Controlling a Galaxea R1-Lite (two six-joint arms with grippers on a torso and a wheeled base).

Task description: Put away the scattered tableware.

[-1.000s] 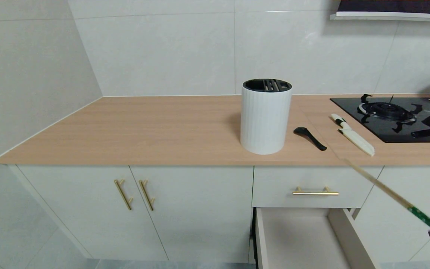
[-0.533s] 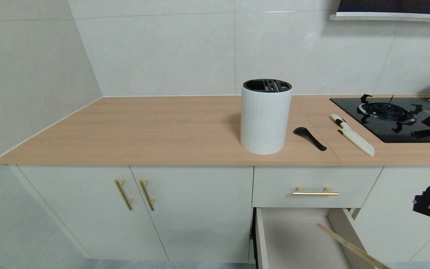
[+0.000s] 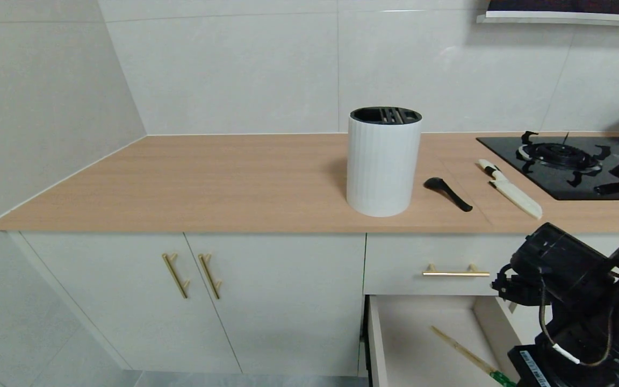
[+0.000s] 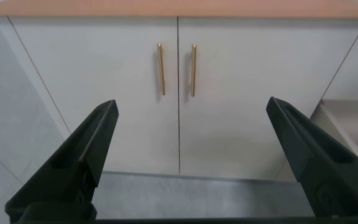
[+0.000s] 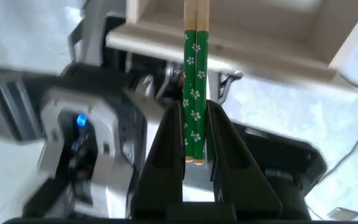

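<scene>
Chopsticks point(image 5: 195, 93): clamping them between the right jaws with tips reaching into the open drawer point(image 3: 376, 333), hanging the left jaws spread and empty before the cupboard doors point(image 4: 179, 93), leaving spoon point(image 3: 446, 194) and knife point(image 3: 511, 189) lying unstowed on the bench point(image 3: 207, 183) beside the holder point(image 3: 382, 166).

One holder point(image 3: 383, 161), one spoon point(image 3: 447, 193), one knife point(image 3: 511, 189), two chopsticks point(image 5: 190, 93).
</scene>
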